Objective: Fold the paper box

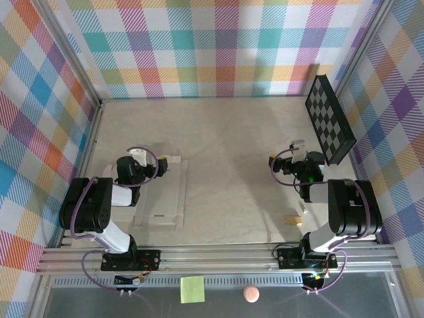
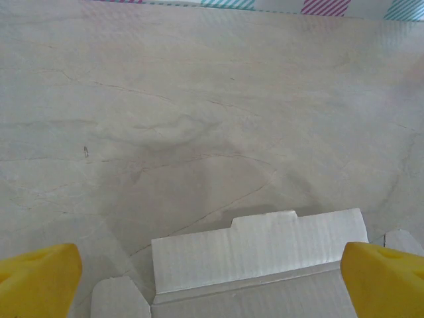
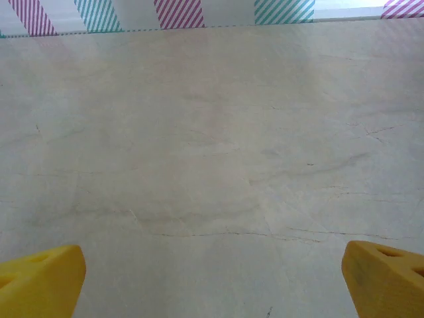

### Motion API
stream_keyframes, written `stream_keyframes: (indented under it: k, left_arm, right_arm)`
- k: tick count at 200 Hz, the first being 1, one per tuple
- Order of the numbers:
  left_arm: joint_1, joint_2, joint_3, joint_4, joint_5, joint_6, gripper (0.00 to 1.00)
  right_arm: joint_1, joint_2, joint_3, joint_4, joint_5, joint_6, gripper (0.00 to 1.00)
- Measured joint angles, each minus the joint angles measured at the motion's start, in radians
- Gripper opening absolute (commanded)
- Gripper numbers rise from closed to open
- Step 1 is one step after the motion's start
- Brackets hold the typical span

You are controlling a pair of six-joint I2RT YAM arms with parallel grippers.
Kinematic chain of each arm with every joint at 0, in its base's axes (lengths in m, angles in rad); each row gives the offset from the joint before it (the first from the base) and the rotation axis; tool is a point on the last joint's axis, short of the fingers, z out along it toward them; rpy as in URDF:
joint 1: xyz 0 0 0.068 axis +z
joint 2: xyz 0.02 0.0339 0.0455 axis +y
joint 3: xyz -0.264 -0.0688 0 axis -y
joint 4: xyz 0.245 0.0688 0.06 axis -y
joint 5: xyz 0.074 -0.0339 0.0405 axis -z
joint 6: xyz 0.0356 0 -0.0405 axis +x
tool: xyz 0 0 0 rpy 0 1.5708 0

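Observation:
The paper box [image 1: 164,199] lies flat and unfolded on the table's left side, pale and creased, its long side running away from the arm bases. My left gripper [image 1: 147,163] hovers over the box's far end. In the left wrist view an end flap of the paper box [image 2: 265,252] with a small tab sits between the yellow fingertips [image 2: 40,278], which stand wide apart; the left gripper [image 2: 212,275] is open and holds nothing. My right gripper [image 1: 286,156] is over bare table on the right, far from the box. It [image 3: 212,278] is open too, with nothing between its fingers.
A black checkerboard panel [image 1: 329,119] leans against the right wall. A small tan object [image 1: 293,218] lies near the right arm's base. A yellow-green sticky note [image 1: 192,289] and a pink ball [image 1: 250,293] sit below the table's front rail. Plaid walls enclose three sides.

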Motion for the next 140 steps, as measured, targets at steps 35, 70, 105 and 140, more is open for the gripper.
stream_keyframes:
  k: [35,70,105,140]
  left_arm:
    - [0.0,0.0,0.0,0.0,0.0,0.0,1.0]
    - [0.0,0.0,0.0,0.0,0.0,0.0,1.0]
    - [0.0,0.0,0.0,0.0,0.0,0.0,1.0]
    - [0.0,0.0,0.0,0.0,-0.004,-0.001,1.0]
  right_arm:
    - [0.0,0.0,0.0,0.0,-0.001,0.0,0.99]
    - [-0.001,0.0,0.0,0.0,0.001,0.0,0.99]
    - [-0.001,0.0,0.0,0.0,0.013,0.001,0.99]
    - [-0.001,0.0,0.0,0.0,0.016,0.001,0.99]
